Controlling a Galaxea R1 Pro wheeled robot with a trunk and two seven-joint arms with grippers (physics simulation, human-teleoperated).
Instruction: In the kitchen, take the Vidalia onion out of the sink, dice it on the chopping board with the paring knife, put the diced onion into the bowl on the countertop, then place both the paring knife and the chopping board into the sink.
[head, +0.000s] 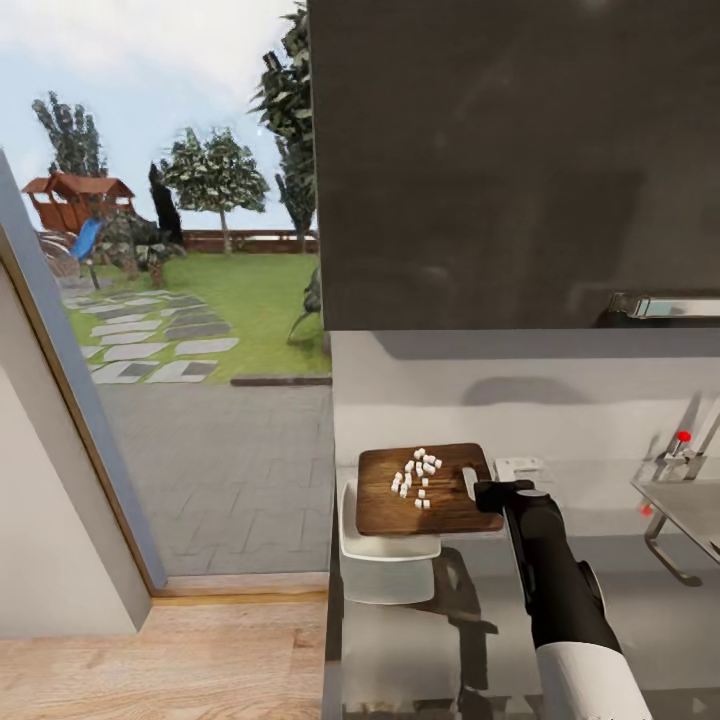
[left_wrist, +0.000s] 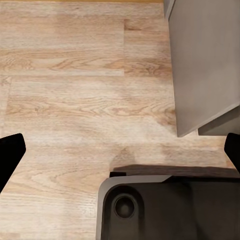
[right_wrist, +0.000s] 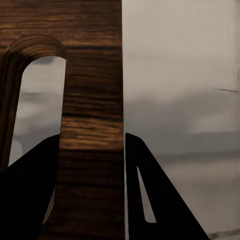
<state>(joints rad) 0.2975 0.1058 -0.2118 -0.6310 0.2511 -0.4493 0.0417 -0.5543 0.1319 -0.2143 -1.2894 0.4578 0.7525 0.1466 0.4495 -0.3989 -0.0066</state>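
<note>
Right gripper (right_wrist: 92, 165): jaws pinching chopping board (head: 425, 492) handle edge, seen close from right wrist. Head view: diced onion (head: 417, 475) atop, bowl (head: 385, 565) beneath. Left gripper (left_wrist: 120, 150): jaws spread over floor (left_wrist: 75, 90).

The diced onion (head: 417, 473) lies on the chopping board (head: 385, 510), which is above the bowl (head: 385, 562) on the countertop (head: 480, 640); the sink (head: 690, 505) is at right.

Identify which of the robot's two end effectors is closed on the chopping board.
The right end effector: its fingers straddle the handle end of the chopping board, held over the bowl. The left end effector hangs open above the wooden floor.
</note>
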